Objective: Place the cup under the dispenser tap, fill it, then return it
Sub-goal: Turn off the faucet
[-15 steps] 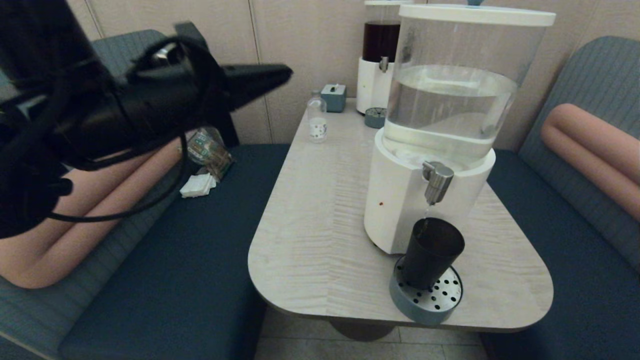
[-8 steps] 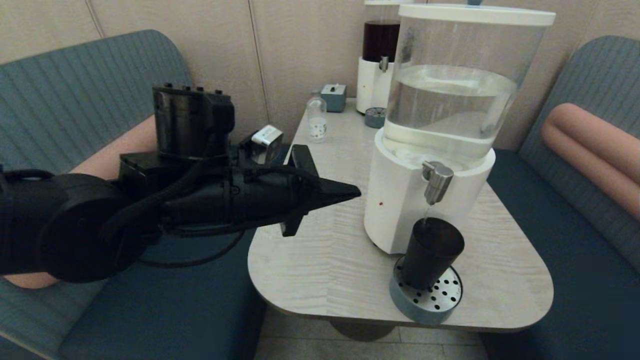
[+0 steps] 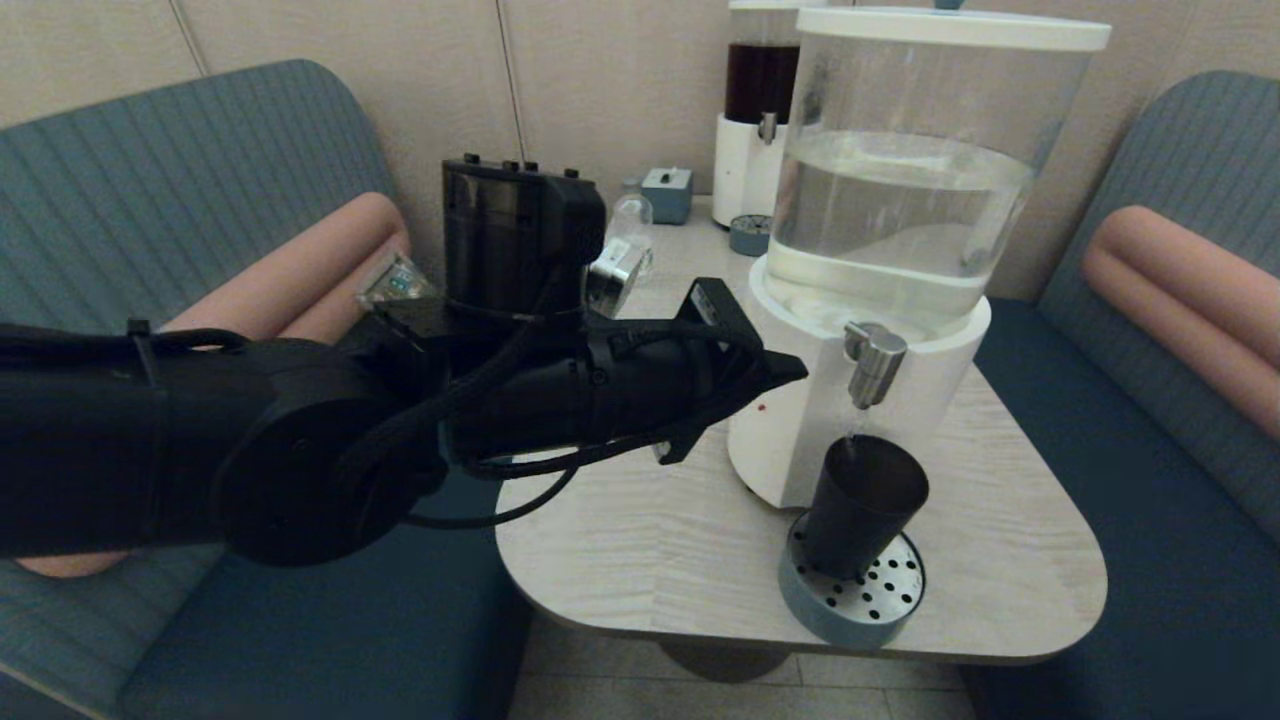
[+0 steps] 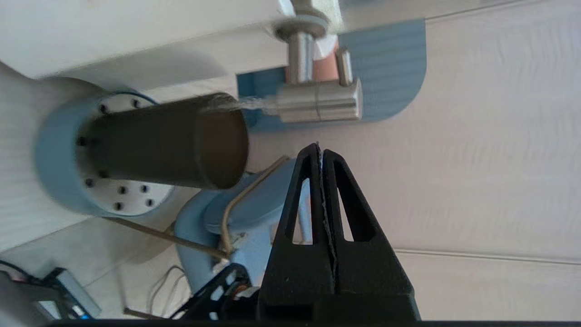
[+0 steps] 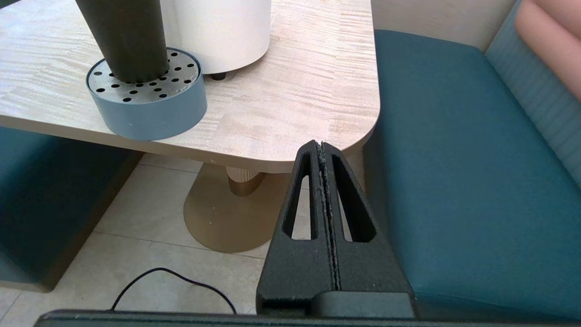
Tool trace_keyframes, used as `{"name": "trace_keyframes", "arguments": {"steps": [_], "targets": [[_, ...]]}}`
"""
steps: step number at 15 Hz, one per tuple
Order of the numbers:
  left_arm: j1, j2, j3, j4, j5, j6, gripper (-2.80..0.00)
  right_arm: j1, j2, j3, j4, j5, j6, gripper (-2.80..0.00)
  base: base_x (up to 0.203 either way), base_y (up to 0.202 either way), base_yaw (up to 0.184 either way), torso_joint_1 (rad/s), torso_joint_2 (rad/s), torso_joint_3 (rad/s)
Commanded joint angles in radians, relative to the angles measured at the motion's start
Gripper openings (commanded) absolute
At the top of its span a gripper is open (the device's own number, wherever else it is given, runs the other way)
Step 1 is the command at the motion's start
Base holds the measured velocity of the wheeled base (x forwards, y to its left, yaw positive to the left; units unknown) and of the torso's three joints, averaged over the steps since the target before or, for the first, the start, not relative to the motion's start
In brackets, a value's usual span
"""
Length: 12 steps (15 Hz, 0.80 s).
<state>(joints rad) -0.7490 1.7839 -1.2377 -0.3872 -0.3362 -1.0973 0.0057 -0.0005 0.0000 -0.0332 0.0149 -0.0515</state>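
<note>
Cup (image 3: 862,506): upright on drip tray (image 3: 850,600), under tap (image 3: 874,362), water running in.
Left gripper (image 3: 795,368): fingers pressed together, empty, at tap's 9 o'clock.
Right gripper (image 5: 321,146): fingers together, empty, below worktop (image 5: 290,100) edge.

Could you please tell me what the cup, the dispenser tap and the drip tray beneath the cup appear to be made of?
The cup: matte black with no shine, probably plastic or coated metal; I cannot tell which.
The dispenser tap: brushed steel, judging by its satin grey sheen.
The drip tray: a dull blue-grey wall, likely plastic, under a perforated top plate that looks like metal.
</note>
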Motion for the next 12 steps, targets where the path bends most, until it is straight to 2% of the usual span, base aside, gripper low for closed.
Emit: {"name": "trace_keyframes", "arguments": {"steps": [1, 4, 12], "targets": [[-0.019, 0.014, -0.012, -0.009, 0.000, -0.023, -2.80, 0.000, -0.001, 0.015, -0.001, 0.000, -0.001, -2.80, 0.000, 0.000, 0.000, 0.000, 0.00, 0.000], [-0.023, 0.032, -0.016, -0.079, 0.004, -0.080, -2.80, 0.000, 0.000, 0.015, -0.001, 0.000, -0.001, -2.80, 0.000, 0.000, 0.000, 0.000, 0.00, 0.000], [-0.021, 0.098, -0.057, -0.150, 0.014, -0.085, -2.80, 0.000, 0.000, 0.014, -0.001, 0.000, -0.001, -2.80, 0.000, 0.000, 0.000, 0.000, 0.00, 0.000]]}}
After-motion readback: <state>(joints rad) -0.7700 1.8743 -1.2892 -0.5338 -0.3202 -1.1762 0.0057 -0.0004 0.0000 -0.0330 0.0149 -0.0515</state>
